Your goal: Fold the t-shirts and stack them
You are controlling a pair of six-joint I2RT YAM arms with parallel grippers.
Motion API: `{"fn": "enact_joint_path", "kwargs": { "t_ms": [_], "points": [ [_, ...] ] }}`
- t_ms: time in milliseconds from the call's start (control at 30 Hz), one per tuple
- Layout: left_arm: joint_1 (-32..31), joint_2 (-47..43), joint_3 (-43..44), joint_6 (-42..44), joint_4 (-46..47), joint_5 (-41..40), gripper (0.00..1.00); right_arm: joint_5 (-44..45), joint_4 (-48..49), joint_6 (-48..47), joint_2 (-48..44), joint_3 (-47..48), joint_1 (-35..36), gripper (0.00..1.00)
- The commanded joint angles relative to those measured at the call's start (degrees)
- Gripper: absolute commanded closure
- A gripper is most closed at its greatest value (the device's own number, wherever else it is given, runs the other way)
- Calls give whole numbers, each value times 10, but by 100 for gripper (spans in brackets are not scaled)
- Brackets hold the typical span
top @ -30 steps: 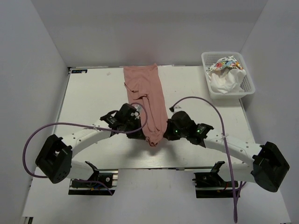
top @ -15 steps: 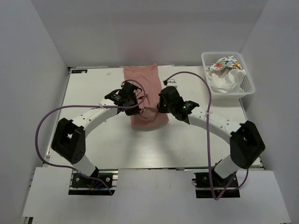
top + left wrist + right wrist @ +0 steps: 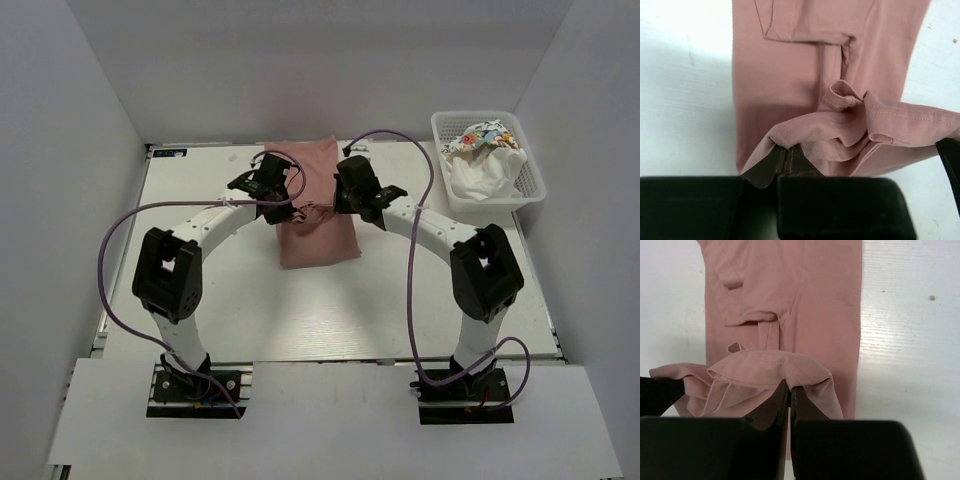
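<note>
White worktop [image 3: 200,300] bears one dusty pink cotton t-shirt [image 3: 318,240], sleeves folded in, its flat body lying ahead of and beneath both claws. I find the left claw [image 3: 782,156] and the right claw [image 3: 790,390] each clenched on the raised hem. My judgement: carry both corners forward level, keep the hem taut between them, and let go together short of the far edge.
</note>
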Motion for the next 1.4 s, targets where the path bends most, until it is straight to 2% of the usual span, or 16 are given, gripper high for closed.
{"fn": "enact_joint_path", "kwargs": {
  "t_ms": [0,300,433,467,533,567,600,633,667,733,767,900,1033,1233,1367],
  "points": [
    [11,19,31,10,13,0,100,-22,-5,-14,25,49,-11,100],
    [27,63,50,15,19,12,100,-66,-31,-11,103,109,-29,100],
    [37,90,61,21,24,-11,100,-81,-51,-6,137,140,-35,100],
    [37,97,77,21,24,-33,92,-84,-54,-5,150,146,-36,98],
    [42,117,101,21,10,-41,68,-84,-54,-16,162,176,-42,89],
    [49,122,127,21,-3,-41,34,-85,-60,-18,166,185,-45,73],
    [54,122,137,21,-9,-46,17,-92,-64,-26,173,213,-45,64],
    [54,122,143,21,-9,-53,7,-97,-72,-34,172,219,-48,55],
    [54,115,143,21,-17,-53,1,-99,-77,-39,170,221,-49,32],
    [60,96,125,21,-17,-59,1,-112,-76,-41,145,206,-49,14],
    [60,70,114,21,-10,-59,1,-117,-55,-42,123,195,-47,10],
    [60,-5,37,21,18,-65,1,-210,10,-46,50,60,-46,10],
    [60,-62,-46,21,31,-45,1,-278,55,-46,1,-10,-43,10],
    [60,-133,-152,21,41,-7,1,-425,88,-46,45,-13,-28,10],
    [55,-164,-202,21,67,8,1,-467,129,-46,112,2,-25,10]
  ]
}}
